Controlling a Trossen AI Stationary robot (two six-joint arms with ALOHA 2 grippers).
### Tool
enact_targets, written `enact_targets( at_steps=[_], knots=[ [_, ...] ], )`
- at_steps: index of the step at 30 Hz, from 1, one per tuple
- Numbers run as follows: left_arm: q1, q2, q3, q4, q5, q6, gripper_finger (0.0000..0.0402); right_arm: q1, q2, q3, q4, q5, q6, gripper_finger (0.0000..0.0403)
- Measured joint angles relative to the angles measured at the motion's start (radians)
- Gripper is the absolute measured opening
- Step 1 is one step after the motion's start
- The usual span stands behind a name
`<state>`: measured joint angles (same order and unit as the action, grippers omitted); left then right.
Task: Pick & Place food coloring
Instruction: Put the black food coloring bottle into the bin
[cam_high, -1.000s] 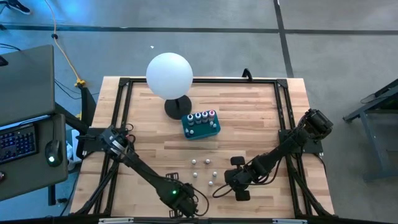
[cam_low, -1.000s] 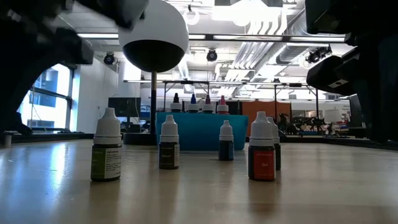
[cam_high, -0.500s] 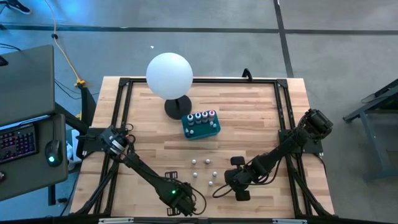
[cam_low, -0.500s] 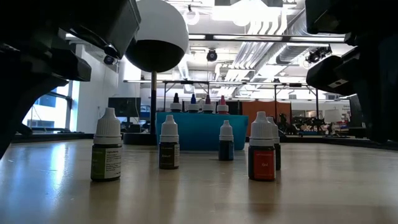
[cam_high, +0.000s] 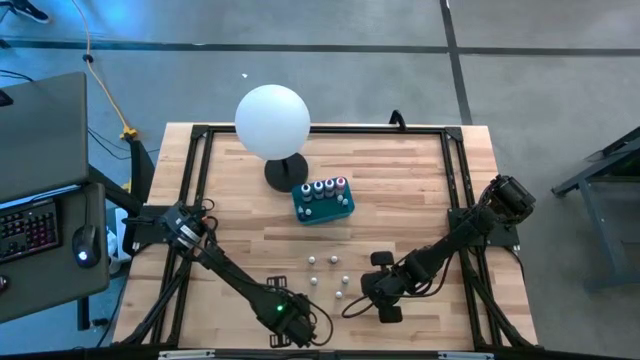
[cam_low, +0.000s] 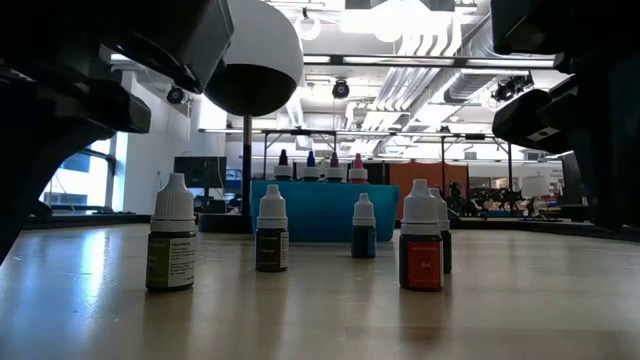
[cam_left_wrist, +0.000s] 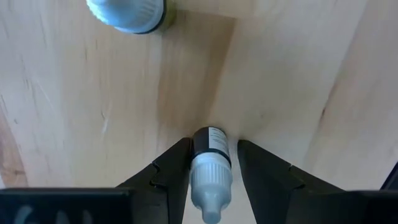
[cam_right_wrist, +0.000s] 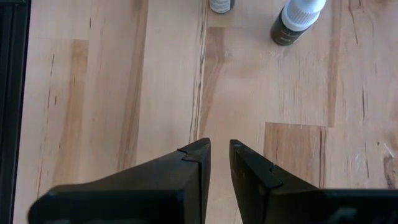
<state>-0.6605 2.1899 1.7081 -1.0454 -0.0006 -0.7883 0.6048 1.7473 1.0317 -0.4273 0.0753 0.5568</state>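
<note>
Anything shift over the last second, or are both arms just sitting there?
The left arm's dark bulk has swung farther into the low view; from above, the left tool barely shifts. In the left wrist view it is part open around a small bottle. The right tool, the loose bottles and the teal tray with its four bottles stayed as they were.

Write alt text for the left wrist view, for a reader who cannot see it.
The left pincer is open around a small dark bottle with a white dropper cap between its dark fingers, above a pale wooden table. A second white-capped bottle stands farther off.
</note>
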Motion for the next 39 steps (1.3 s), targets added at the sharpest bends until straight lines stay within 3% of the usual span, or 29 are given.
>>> enact_targets(
  at_steps=[10,18,23,27,32,39],
  knots=[
    [0.017,0.0,0.002,0.002,0.027,0.021,0.0061,0.0,0.0,0.0,0.0,0.0,0.0,0.0053],
    [0.112,-0.06,0.043,-0.11,0.009,0.106,0.0077,0.0,0.0,0.0,-0.001,-0.002,0.001,0.0053],
    [0.217,-0.117,0.152,-0.294,-0.07,0.241,0.0068,0.0,0.0,0.0,0.007,0.0,0.002,0.0053],
    [0.32,-0.148,0.241,-0.348,-0.154,0.37,0.0067,0.0,-0.001,0.0,0.008,0.001,0.002,0.0053],
    [0.474,-0.154,0.288,-0.306,-0.16,0.553,0.0072,0.0,-0.001,0.0,0.008,0.001,-0.016,0.0053],
    [0.67,-0.071,0.284,-0.229,-0.139,0.608,0.0072,-0.002,-0.001,0.0,0.006,0.0,-0.016,0.0053]
  ],
)
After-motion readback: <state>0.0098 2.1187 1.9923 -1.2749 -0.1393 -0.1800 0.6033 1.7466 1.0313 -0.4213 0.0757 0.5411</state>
